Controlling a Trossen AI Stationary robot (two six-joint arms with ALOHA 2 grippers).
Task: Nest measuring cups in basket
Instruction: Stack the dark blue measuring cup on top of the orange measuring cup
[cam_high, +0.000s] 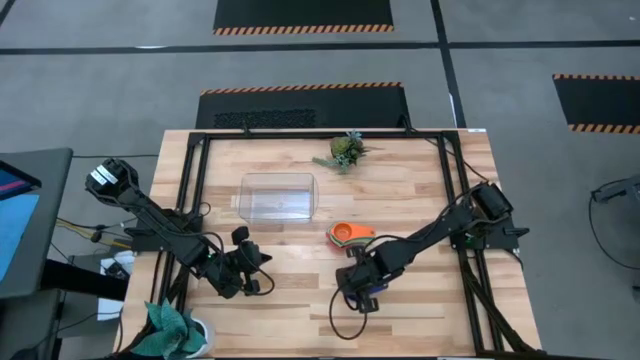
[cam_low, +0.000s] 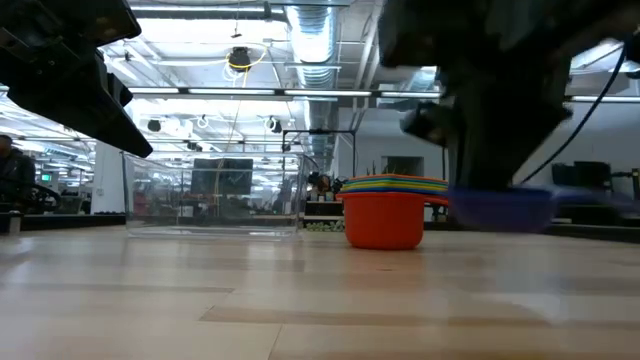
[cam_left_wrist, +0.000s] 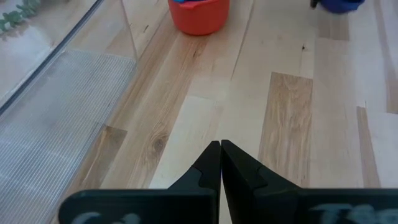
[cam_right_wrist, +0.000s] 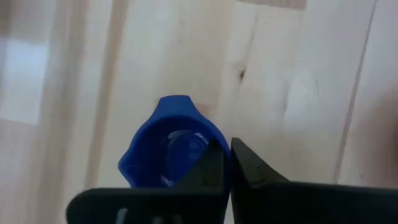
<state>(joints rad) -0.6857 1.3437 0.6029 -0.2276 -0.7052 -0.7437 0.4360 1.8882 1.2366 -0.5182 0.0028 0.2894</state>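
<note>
1. On the pale wooden tabletop (cam_high: 300, 290), near its middle: a nested stack of coloured plastic measuring cups (cam_high: 350, 235), red bowl outermost, rims of yellow, green and blue showing above it in the low view.
2. Just left of that stack and apart from it: the clear, shallow rectangular plastic basket (cam_high: 277, 196), seemingly with nothing in it yet.
3. Nearer the front edge: right gripper (cam_right_wrist: 229, 163) low at the tabletop, jaws clenched on the rim of a small dark blue plastic measuring cup (cam_right_wrist: 166, 144), bowl mouth upward.
4. Left gripper (cam_left_wrist: 221, 163) waiting at the front left, jaws pressed together on nothing.
5. Progress, as a judgement: most cups nested already, but outside the basket; blue cup yet to join, then the whole stack yet to go into the basket. Roughly midway.
6. Stack's handles pointing right, long axis running left to right.
7. Blue cup's handle direction: cannot tell, hidden by the jaws.
</note>
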